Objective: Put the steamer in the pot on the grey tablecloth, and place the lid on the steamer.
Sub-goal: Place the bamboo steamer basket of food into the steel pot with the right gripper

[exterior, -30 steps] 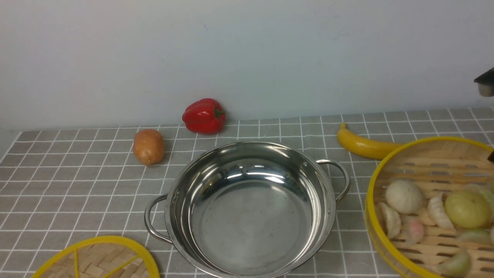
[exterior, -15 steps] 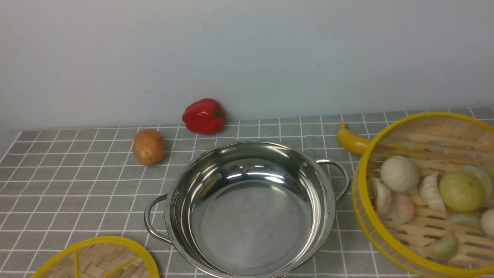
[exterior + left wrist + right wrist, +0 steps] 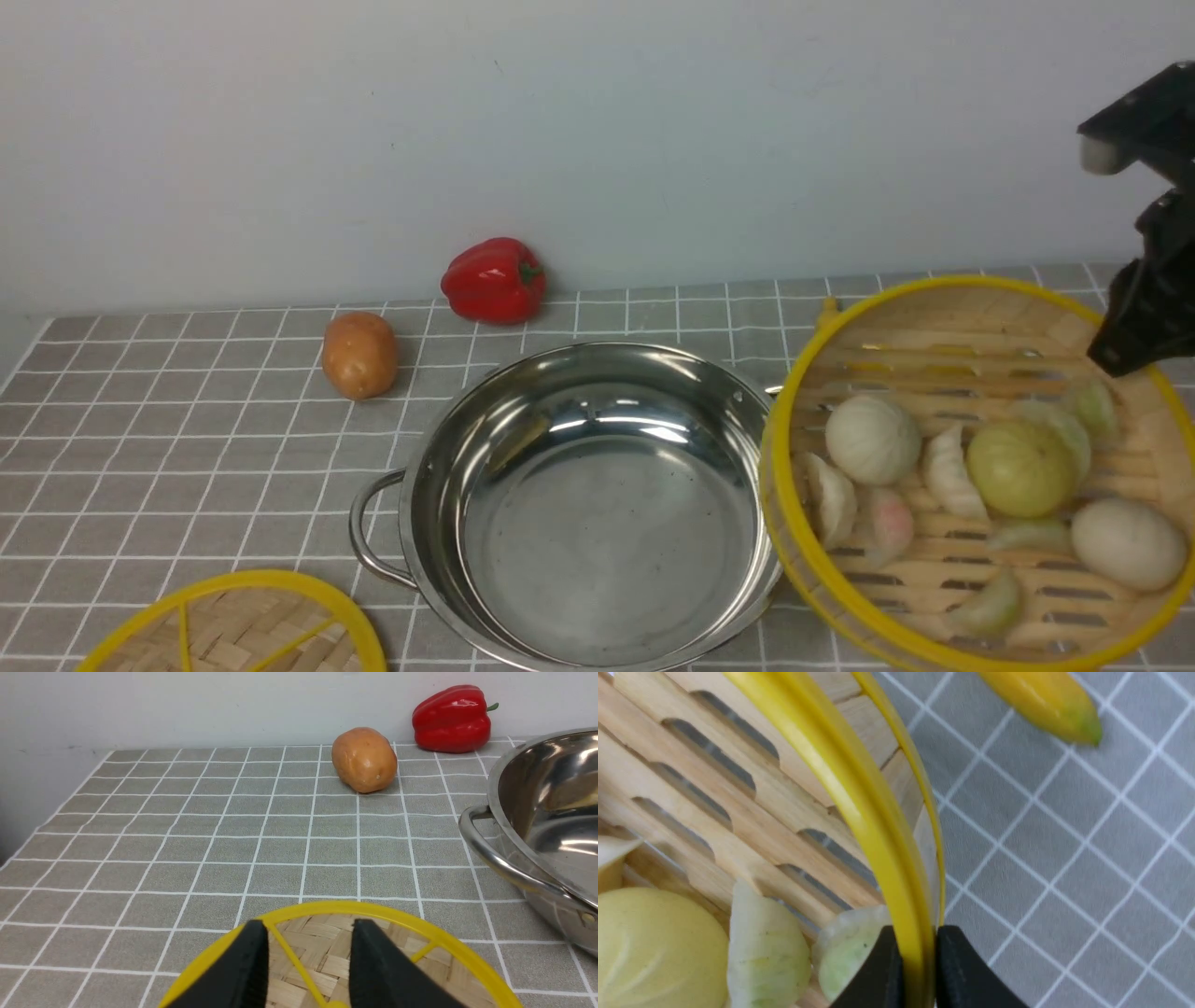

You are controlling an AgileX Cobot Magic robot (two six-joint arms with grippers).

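Your right gripper [image 3: 914, 954] pinches the steamer [image 3: 934, 369] rim, beside the pot [image 3: 607, 523]; left gripper [image 3: 309, 933] gapes over the lid [image 3: 327, 907]; potato [image 3: 358, 355], pepper [image 3: 493, 280] behind.

lid [image 3: 233, 621]: cut off by the front view's bottom edge; in the left wrist view its near part is cut off by the bottom edge.
pot [image 3: 597, 523]: near rim runs off the bottom edge; right handle mostly hidden behind the steamer [image 3: 971, 280].
banana [image 3: 827, 308]: only its tip shows past the steamer; blurred in the right wrist view.
right fingers [image 3: 878, 975]: bases cut off.
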